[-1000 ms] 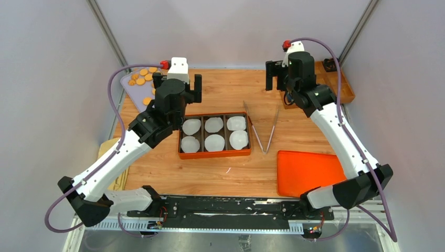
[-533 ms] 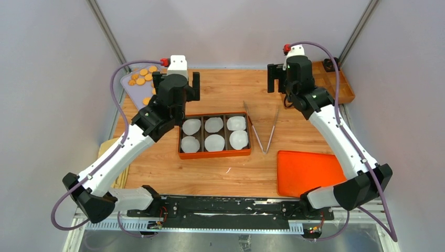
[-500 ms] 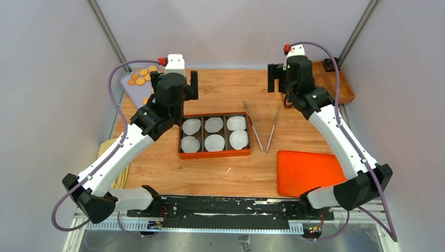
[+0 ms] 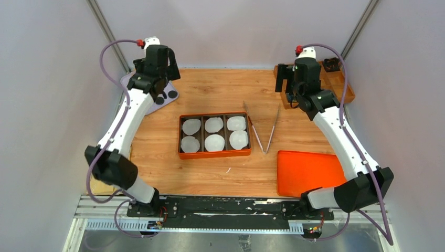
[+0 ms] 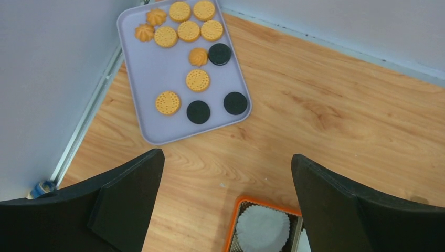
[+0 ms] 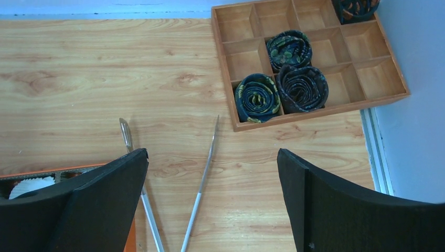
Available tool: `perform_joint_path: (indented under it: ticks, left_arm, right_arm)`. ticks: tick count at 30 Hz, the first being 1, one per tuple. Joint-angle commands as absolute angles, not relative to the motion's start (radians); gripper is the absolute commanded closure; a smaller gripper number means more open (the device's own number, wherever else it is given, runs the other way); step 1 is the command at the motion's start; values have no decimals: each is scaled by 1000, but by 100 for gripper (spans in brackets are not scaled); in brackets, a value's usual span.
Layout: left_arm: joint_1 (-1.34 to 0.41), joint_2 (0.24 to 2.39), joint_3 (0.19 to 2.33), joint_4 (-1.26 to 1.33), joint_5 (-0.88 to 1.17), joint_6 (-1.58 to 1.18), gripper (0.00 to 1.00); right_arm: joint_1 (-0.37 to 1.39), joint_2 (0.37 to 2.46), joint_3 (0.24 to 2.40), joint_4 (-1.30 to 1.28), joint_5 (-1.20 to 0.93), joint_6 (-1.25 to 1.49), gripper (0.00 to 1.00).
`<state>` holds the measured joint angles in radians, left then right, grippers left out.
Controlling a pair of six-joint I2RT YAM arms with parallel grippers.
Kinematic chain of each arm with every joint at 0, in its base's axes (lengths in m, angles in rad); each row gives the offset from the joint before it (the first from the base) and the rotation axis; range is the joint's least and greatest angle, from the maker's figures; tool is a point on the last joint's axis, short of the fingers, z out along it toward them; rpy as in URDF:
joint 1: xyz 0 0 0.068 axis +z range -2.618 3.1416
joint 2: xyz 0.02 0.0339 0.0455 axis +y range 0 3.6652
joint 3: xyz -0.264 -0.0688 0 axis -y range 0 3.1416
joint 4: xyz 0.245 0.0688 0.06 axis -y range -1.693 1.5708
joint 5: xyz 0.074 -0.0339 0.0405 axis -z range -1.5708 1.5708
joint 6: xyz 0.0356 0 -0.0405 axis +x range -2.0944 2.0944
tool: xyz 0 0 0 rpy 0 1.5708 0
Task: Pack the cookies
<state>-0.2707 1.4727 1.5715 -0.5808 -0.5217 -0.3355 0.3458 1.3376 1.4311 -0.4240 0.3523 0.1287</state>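
Note:
The cookies [image 5: 198, 80], small golden-orange discs, lie on a lavender tray [image 5: 157, 121] at the table's back left, with three black discs [image 5: 198, 112] among them. My left gripper [image 5: 225, 156] hangs open above the wood just in front of that tray, holding nothing. From above, the left gripper [image 4: 156, 73] covers most of the tray [image 4: 170, 100]. The orange box [image 4: 214, 155] sits mid-table, with a white paper liner [image 4: 214, 142] in each cell. My right gripper [image 6: 212, 152] is open and empty behind the tongs [image 6: 202, 173], and in the top view that gripper [image 4: 295, 84] is at the back right.
Metal tongs [image 4: 265, 131] lie open right of the box. An orange lid [image 4: 309, 170] lies at the front right. A wooden divided tray [image 6: 309, 58] with dark rolled items stands in the back right corner. Walls close in on both sides.
My left arm has swung back and to the left, from beside the box to over the cookie tray. The right arm has drawn slightly right and back. Both grippers stay open.

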Motion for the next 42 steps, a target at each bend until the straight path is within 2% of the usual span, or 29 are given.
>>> perform_joint_path:
  ticks: [1,4,8,16,25,31,35,42]
  left_arm:
    - [-256,1638,1765,-728,-465,-339,0]
    - [-250,1739,1868,-746,-454,-286,0]
    - [-170,1819,1964,-749,-251,-336,3]
    - [-117,1852,1942,-747,-158,-378,4]
    - [-132,1654,1702,-623,-124,-359,3]
    - [-242,1392,1466,-359,-156,-274,0]
    - [-249,1306,1432,-314,-148,-293,0]
    - [-261,1280,1370,-274,-194,-270,0]
  right_arm:
    - [291,1372,1448,-448,276,178,0]
    - [290,1390,1466,-459,260,146,0]
    - [281,1428,1498,-479,238,134,2]
    - [270,1467,1519,-480,201,132,4]
    - [271,1422,1467,-433,191,119,3]
    - [273,1432,1454,-404,181,121,3]
    - [273,1441,1460,-403,199,112,3]
    - [280,1421,1435,-373,184,107,2]
